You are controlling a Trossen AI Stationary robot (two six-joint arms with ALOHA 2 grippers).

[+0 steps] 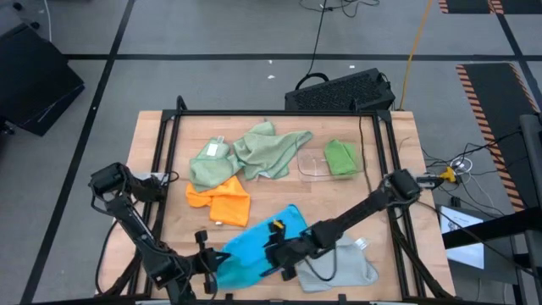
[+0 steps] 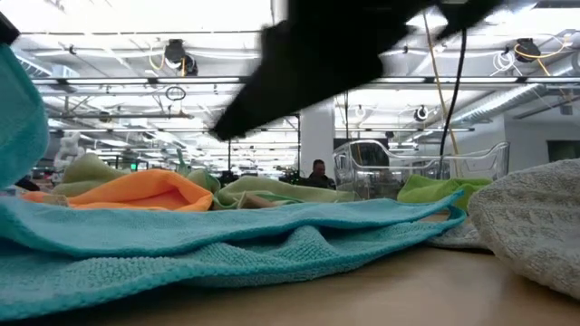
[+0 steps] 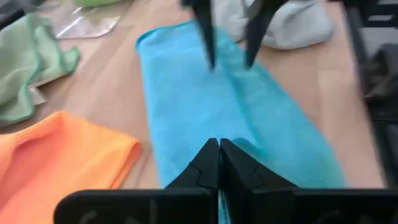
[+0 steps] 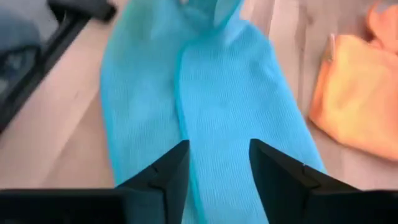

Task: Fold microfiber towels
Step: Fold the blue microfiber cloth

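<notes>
A bright blue towel (image 1: 254,241) lies near the table's front edge, doubled lengthwise into a long strip. My left gripper (image 3: 219,144) is shut at the strip's near end (image 1: 222,269). My right gripper (image 4: 217,165) hangs open just above the strip's middle and touches nothing; the left wrist view shows it (image 3: 230,59) with its fingers apart. An orange towel (image 1: 222,202) lies left of the strip's far end. Two pale sage green towels (image 1: 254,152) are crumpled behind it. A light grey towel (image 1: 349,261) lies to the strip's right. A bright green towel (image 1: 341,158) sits at the back right. My left gripper has the blue towel's near end, a sliver of blue (image 3: 217,202) showing between its shut fingers. The fingers themselves hide the place of contact. They slant down along the strip from the table's near side. That end (image 2: 18,118) is raised and the rest lies on the table.
A clear shallow plastic tray (image 1: 312,165) holds the bright green towel at the back right. A dark metal frame (image 1: 169,127) borders the wooden table top. Bare wood shows between the orange towel and the tray.
</notes>
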